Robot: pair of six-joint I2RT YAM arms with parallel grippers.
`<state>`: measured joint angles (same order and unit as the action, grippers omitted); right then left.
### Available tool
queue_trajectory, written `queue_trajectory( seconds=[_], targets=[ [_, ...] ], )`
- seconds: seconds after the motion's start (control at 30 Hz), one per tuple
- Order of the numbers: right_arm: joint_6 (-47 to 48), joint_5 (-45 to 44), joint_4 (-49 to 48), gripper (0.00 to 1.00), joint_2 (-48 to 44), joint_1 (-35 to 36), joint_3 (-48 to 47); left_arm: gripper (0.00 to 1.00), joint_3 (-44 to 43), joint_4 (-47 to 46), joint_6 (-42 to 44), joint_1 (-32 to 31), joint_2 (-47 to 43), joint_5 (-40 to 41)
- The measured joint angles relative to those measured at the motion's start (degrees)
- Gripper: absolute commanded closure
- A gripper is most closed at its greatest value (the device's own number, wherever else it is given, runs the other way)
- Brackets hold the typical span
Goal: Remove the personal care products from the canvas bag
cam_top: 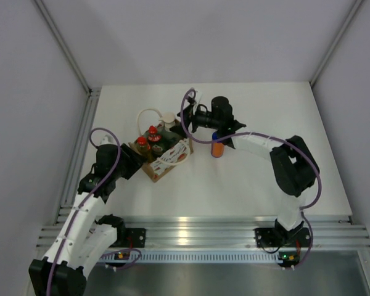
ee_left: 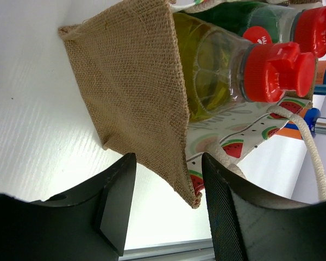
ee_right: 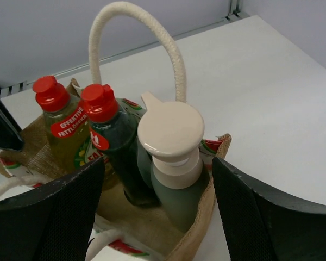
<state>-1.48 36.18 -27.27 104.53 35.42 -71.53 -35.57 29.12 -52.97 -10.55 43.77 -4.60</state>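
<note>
Left gripper [ee_left: 167, 179]: fingers apart, straddling the near burlap corner of the canvas bag [ee_left: 125, 81], not clamped on it. I'd close it on that wall before any pull, otherwise the bag will likely lift with the bottle. The bag sits mid-table, just ahead of the left arm, with three products standing upright in it. Left to right from the right wrist they are the yellow-green bottle [ee_right: 65, 130] with a red cap, the dark green bottle [ee_right: 119, 147] with a red cap, and the grey-green pump bottle [ee_right: 171, 130] with a white head. All three are packed touching. Right gripper [ee_right: 157, 166]: fingers spread wide and empty, lined up on the pump bottle, which reads as the next pick. Go in below the pump head and grip the neck or body, since the head is broad, smooth and looks likely to slip. Pull straight up; any tilt drags the dark green neighbour along. Obstacles: the white rope handle [ee_right: 136, 16] arches right behind the pump, so keep the fingers clear of the loop, and the bag wall is tight on the right side. Orange bottle [cam_top: 217, 149] with a blue cap is already out, standing on the table [cam_top: 265, 111] just right of the bag under the right arm. Don't knock it when setting down. Can't place the blue bottle with confidence.
</note>
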Motion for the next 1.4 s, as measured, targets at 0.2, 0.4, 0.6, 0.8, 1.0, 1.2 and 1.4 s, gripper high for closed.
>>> queue_trajectory(
  seconds=[0.2,0.4,0.6,0.8,1.0,1.2,1.4],
  targets=[
    [1.2,1.0,-0.4,0.24,6.4,0.0,-4.4,0.39,-0.9,0.1,1.0,0.0,0.7,0.5],
    [1.5,0.9,-3.1,0.26,9.6,0.0,-4.7,0.37,-0.9,0.2,2.0,0.0,2.6,0.6],
    [0.7,1.2,-9.2,0.27,11.6,0.0,-4.7,0.37,-0.9,0.5,2.2,0.0,2.9,0.6],
    [-1.4,1.6,-12.9,0.28,14.6,0.1,-6.3,0.36,-0.9,0.6,2.4,0.0,2.9,0.6],
    [-2.8,2.3,-14.0,0.32,16.3,0.1,-8.2,0.35,-0.9,0.7,2.6,0.0,2.9,0.6],
    [-3.7,2.7,-15.6,0.35,16.8,0.1,-8.5,0.35,-0.9,0.7,2.8,0.0,2.8,0.6],
    [-6.3,5.2,-19.5,0.25,17.0,0.2,-8.5,0.34,-0.9,0.7,3.2,0.0,2.8,0.6]
  ],
)
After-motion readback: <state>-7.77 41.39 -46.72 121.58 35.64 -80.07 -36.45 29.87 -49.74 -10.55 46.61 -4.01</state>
